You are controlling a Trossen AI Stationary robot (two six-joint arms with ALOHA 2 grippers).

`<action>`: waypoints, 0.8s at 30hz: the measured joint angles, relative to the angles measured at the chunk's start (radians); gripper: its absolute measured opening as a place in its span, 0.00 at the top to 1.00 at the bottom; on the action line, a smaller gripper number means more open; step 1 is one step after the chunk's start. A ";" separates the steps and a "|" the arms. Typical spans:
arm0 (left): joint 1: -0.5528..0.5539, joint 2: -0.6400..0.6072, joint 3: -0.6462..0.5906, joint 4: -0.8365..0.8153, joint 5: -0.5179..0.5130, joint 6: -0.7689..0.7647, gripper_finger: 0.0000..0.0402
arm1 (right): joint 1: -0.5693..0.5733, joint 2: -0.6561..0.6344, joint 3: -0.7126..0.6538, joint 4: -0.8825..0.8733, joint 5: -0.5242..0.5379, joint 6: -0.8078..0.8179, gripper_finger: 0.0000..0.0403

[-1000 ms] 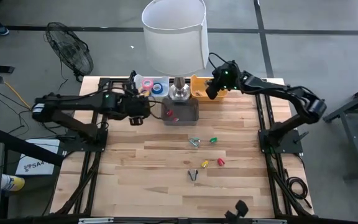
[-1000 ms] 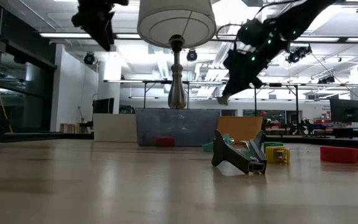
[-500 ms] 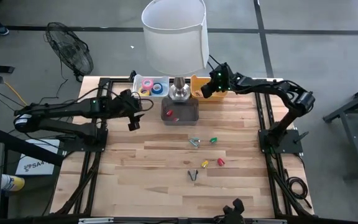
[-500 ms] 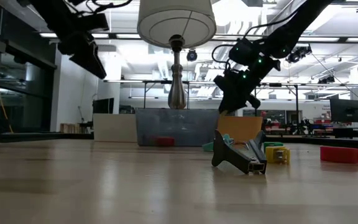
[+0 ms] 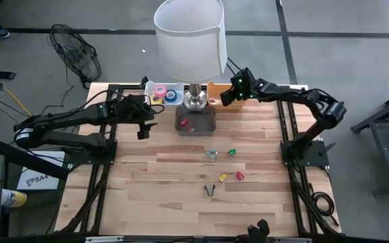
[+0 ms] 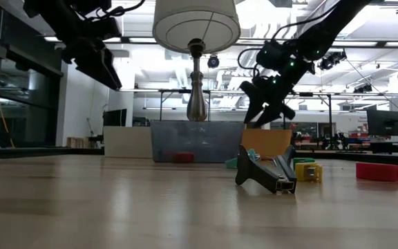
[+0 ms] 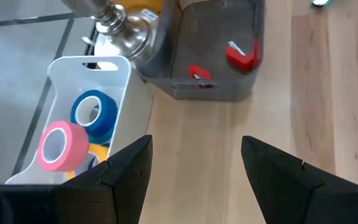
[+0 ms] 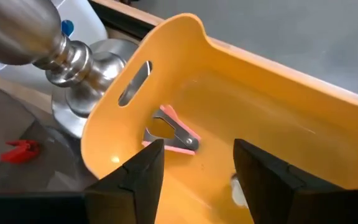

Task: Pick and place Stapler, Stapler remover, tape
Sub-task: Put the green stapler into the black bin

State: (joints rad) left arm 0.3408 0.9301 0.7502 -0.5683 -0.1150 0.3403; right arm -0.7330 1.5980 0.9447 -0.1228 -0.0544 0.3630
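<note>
The sorting looks well under way, since three bins at the table's twelve-o'clock edge each hold one kind of item. The white bin [image 7: 120, 81] holds the tape [image 7: 61, 144] — pink, blue and yellow rolls lying flat together. The grey bin [image 7: 213, 90], just beside the lamp base [image 7: 118, 26], holds small red staplers [image 7: 242, 55]. The yellow bin [image 8: 278, 118], on the lamp's other side, holds a pink-handled staple remover [image 8: 174, 134] on its floor.

The right gripper [image 8: 194, 171] hangs directly above the yellow bin with its fingers about half open and nothing between them. That pose suits a drop-off into the bin, with the remover lying just below the open fingers.

The left gripper [image 7: 191, 177] is above bare table at about ten o'clock, in front of the white bin and slightly toward the table's centre. Its fingers also stand partly open and hold nothing, so it appears free for another pick.

Loose pieces remain near the table's middle, well apart from the bins: a green block [image 5: 232, 152] beside a metal remover [image 5: 211, 154], then a yellow block [image 5: 223, 177], a red block [image 5: 240, 175] and a dark remover [image 5: 210, 190] toward six o'clock. They lie scattered — probably the items not yet sorted.
</note>
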 joint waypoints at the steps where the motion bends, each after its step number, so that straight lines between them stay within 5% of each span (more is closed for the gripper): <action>1: 0.000 0.000 0.000 0.000 0.006 0.005 0.40 | 0.000 -0.014 0.000 -0.014 0.004 0.001 0.54; 13: 0.000 -0.006 0.000 -0.006 0.051 0.076 0.40 | 0.066 -0.259 0.000 -0.386 -0.094 -0.195 0.54; 24: 0.000 -0.006 0.000 -0.005 0.064 0.109 0.40 | 0.264 -0.288 0.000 -0.539 -0.117 -0.500 0.54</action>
State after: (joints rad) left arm 0.3408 0.9241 0.7502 -0.5732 -0.0512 0.4488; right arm -0.4693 1.3099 0.9447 -0.6618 -0.1715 -0.1369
